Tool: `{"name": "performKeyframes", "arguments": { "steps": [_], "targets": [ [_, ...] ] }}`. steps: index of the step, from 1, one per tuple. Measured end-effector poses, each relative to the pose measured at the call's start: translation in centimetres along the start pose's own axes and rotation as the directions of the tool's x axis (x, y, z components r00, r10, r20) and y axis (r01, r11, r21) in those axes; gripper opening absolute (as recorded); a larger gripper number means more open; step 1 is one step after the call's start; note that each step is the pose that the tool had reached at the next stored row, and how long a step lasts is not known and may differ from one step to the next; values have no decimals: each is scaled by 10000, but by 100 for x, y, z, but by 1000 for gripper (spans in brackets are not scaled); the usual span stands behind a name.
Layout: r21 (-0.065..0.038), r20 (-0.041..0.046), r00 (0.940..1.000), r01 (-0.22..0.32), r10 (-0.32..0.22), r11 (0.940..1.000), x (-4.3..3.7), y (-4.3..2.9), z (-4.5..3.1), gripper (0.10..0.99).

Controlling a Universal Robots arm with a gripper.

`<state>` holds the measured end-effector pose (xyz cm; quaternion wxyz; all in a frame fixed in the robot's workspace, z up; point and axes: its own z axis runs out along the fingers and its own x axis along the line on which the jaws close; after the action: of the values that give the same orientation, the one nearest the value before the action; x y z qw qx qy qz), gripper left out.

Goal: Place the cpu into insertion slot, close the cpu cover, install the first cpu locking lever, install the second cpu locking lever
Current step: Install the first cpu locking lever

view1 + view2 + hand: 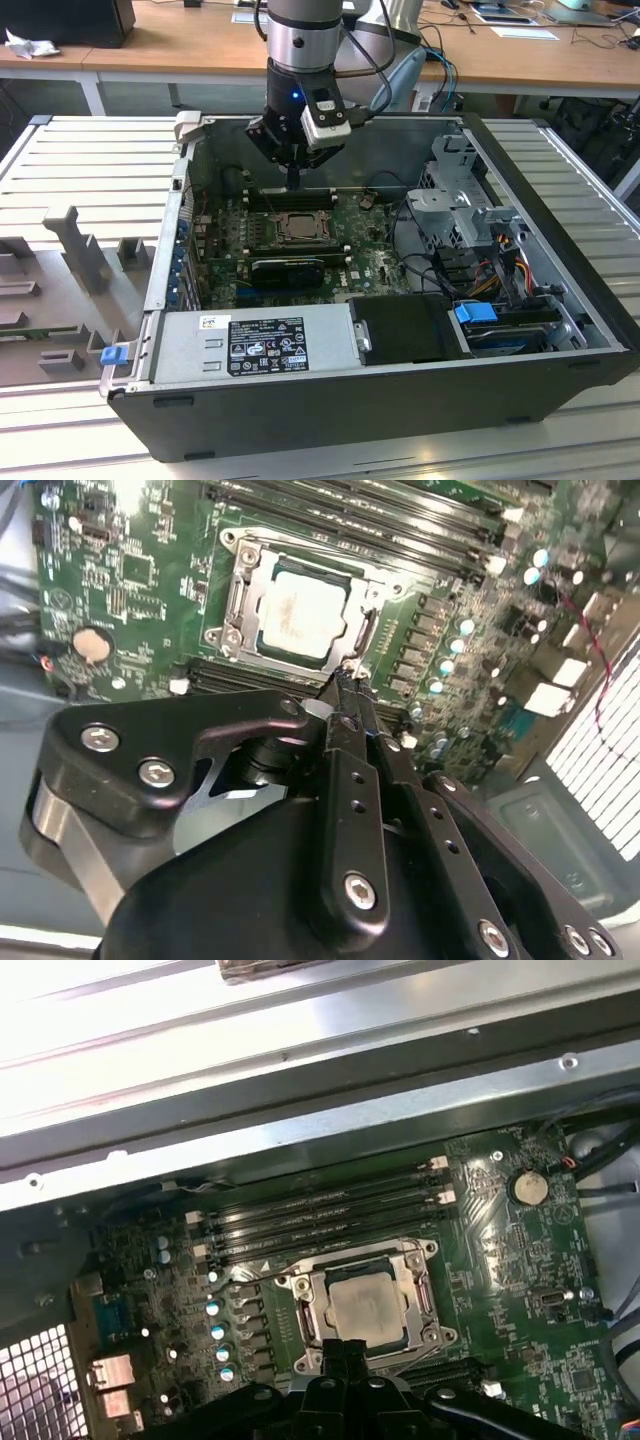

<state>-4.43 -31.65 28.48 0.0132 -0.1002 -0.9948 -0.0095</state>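
While 1 cpu [300,610] sits in 1 insertion slot [231,598] under 1 cpu cover [285,659], jaws clenched empty just beside.

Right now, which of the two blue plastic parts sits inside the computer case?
The blue clip at the exterior view's right, within the case; the blue tab at the left sits outside it.

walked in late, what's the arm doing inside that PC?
The arm's gripper hangs inside an open computer case, just above the green motherboard. The cpu already sits in the insertion slot, and the cpu cover looks to lie flat around it. The gripper is shut, with its tip at the socket's edge; it pinches no locking lever there.
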Motion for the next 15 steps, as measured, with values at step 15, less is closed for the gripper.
{"name": "performKeyframes", "arguments": {
  "steps": [15],
  "targets": [
    [101, -35, 9232, 3842, -3842, 9232, -2, -1, 59, 106]
  ]
}}
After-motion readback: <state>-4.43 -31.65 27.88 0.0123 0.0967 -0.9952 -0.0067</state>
